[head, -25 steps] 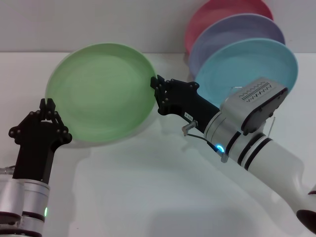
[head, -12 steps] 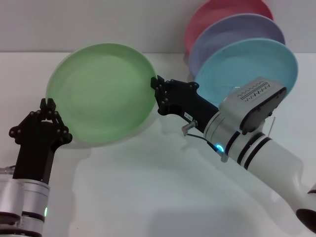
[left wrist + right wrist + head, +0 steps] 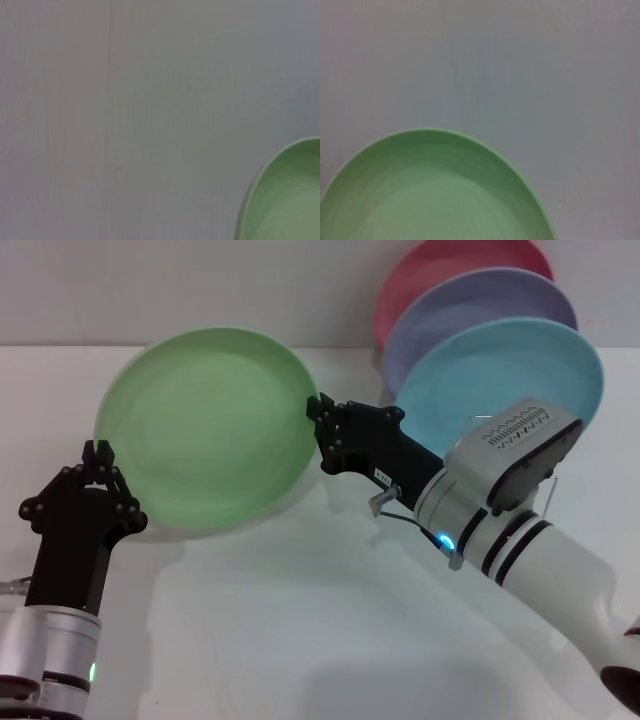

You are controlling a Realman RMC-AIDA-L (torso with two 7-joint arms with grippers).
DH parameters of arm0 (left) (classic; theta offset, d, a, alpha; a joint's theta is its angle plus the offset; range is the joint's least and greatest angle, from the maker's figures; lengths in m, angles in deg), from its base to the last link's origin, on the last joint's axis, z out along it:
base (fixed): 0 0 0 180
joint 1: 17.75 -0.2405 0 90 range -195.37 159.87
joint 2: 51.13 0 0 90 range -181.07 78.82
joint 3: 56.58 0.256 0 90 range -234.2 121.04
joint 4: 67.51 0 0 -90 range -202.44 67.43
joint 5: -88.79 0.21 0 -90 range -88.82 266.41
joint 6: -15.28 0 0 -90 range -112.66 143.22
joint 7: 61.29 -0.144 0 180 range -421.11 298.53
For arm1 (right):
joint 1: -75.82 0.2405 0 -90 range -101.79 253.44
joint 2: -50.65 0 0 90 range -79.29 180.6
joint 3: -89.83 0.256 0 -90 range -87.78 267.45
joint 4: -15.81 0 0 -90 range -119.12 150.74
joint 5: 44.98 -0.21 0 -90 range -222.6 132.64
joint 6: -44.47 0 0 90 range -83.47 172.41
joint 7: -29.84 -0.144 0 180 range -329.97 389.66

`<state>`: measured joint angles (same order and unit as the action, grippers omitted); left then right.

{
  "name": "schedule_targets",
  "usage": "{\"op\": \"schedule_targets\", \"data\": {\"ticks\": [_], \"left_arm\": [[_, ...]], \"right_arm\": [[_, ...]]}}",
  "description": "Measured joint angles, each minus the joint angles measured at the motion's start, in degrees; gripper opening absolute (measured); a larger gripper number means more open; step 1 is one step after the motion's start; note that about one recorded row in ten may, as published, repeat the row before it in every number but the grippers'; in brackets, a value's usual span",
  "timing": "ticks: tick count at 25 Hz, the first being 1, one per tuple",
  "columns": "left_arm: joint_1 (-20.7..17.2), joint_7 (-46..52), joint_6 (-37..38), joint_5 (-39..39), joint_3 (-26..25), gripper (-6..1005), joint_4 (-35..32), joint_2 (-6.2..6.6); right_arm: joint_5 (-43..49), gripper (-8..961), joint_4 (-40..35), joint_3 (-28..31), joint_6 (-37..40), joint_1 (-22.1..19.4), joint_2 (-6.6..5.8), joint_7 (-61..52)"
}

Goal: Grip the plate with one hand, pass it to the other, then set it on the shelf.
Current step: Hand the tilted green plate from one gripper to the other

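Green matte plate hung tilted above the table, pinched at its right rim by my right gripper, jaws closed on the edge. I judged the handover nearly complete: my left gripper sat at the lower left rim, fingertips still closed on it. Beyond the right arm stood the turquoise plate, lavender plate and pink plate, upright in the shelf, crowding any slot.
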<state>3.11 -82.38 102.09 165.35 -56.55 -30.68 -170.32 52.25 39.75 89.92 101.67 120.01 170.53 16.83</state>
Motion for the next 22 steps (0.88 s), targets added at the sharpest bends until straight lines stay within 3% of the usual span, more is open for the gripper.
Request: {"op": "schedule_targets", "data": {"ticks": [14, 16, 22], "left_arm": [[-1.2, 7.5, 0.3, 3.4, -0.4, 76, -2.5, 0.26], [-1.3, 9.1, 0.5, 3.5, -0.3, 291, -3.1, 0.22], [-1.8, 14.6, 3.3, 3.7, 0.1, 378, -4.2, 0.39]], "right_arm": [[0.7, 19, 0.0, 0.0, 0.5, -0.2, 0.0, 0.0], [0.7, 18, 0.0, 0.0, 0.6, -0.2, 0.0, 0.0], [0.7, 17, -0.3, 0.8, 0.6, -0.2, 0.0, 0.0]]}}
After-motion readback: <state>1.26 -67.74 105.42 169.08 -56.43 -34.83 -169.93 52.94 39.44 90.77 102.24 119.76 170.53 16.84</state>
